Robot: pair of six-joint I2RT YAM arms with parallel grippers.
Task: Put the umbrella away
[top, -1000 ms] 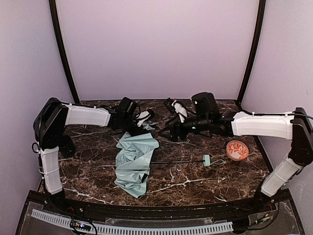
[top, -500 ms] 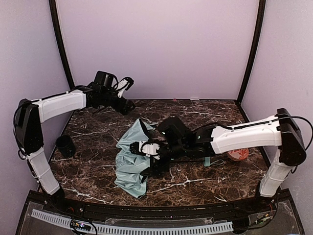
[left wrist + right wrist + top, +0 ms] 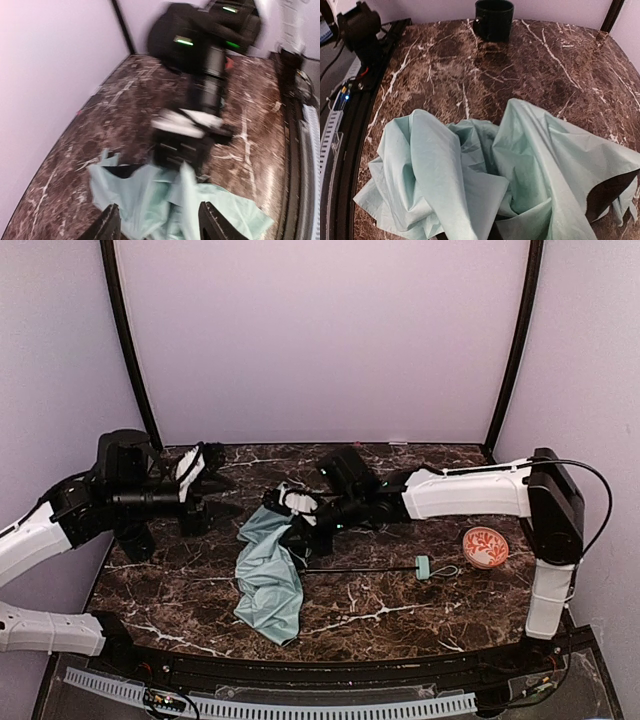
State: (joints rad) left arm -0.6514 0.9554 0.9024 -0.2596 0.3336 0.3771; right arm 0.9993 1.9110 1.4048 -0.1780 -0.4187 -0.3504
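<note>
The right gripper (image 3: pixel 292 520) is closed on a raised fold of the umbrella (image 3: pixel 270 580). From its fingers the crumpled mint canopy spreads over the table (image 3: pixel 400 610) toward the arm bases. To its left hovers the left gripper (image 3: pixel 159 227), its 2 fingers apart around nothing and pointing at it. The umbrella's handle (image 3: pixel 423 566) lies to the right gripper's right.
</note>
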